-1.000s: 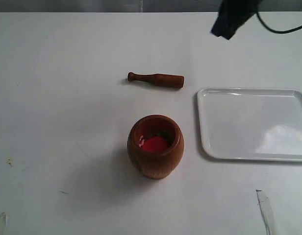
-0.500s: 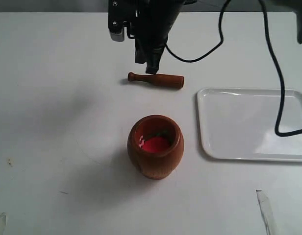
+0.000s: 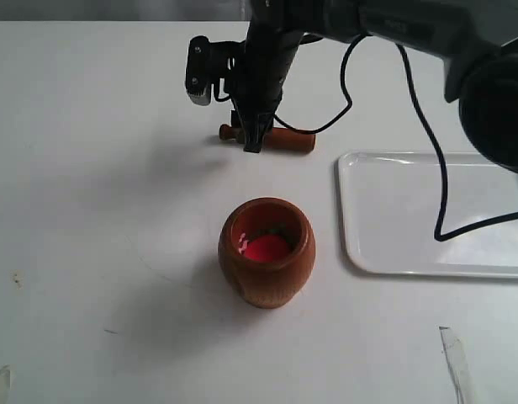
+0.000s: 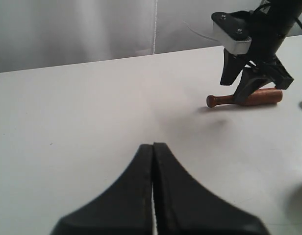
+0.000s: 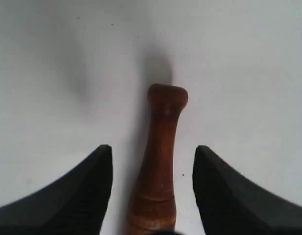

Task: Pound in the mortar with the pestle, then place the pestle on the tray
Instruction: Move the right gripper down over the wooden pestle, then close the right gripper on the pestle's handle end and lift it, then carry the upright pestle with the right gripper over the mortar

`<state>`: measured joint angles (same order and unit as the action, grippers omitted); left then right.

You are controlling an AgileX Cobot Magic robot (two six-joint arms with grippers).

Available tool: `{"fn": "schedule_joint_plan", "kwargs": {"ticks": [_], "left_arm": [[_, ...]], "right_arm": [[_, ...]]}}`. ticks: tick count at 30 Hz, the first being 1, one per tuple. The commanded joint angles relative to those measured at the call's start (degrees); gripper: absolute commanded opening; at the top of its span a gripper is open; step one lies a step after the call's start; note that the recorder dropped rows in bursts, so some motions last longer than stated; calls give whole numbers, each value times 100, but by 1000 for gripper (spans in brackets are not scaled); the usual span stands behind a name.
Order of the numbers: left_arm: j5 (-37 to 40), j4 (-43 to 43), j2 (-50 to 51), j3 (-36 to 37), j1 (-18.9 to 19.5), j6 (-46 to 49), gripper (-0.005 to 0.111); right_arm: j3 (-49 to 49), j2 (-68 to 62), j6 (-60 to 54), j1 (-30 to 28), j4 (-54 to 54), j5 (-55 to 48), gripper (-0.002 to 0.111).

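Here, upright mortar (image 3: 266,282) holding red contents (image 3: 266,247), white tray (image 3: 427,215) just beside

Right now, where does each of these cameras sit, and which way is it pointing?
Exterior view: above the table, looking down on mortar, tray and pestle; the right arm shows.
Left wrist view: on the left wrist, low, facing across the table; its left jaws are shut.
Right wrist view: looking down on the pestle between open right jaws.
Shared: all three show the pestle.
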<state>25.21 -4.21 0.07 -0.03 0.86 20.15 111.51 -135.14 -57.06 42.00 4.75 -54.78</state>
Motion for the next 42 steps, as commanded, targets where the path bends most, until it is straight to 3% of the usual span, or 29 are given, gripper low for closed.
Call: {"fn": "schedule_joint_plan", "kwargs": {"ticks": [1,7,12,17,21,30,34,42], "left_arm": [[-17,42,-7,3,-44,-47,0],[-17,42,-7,3,-44,-47,0],[-17,42,-7,3,-44,-47,0],[-17,42,-7,3,-44,-47,0],[-17,42,-7,3,-44,-47,0],[-17,42,-7,3,-44,-47,0],[-17,42,-7,3,-44,-47,0],[-17,42,-7,3,-44,-47,0]], "right_arm": [[32,-129,169,-21,-78,385,48],[32,-252,314,-21,-124,544,42],[32,-363,334,-21,-188,568,26],[32,-375,615,1,-561,557,0],[32,-287,1425,5,-1073,965,0],[-70,1082,3379,-333,-430,2578,0],[-1038,1968,3793,-487,-438,3879,0],[-4462,3958,3865,-549,-437,7389,0]]}}
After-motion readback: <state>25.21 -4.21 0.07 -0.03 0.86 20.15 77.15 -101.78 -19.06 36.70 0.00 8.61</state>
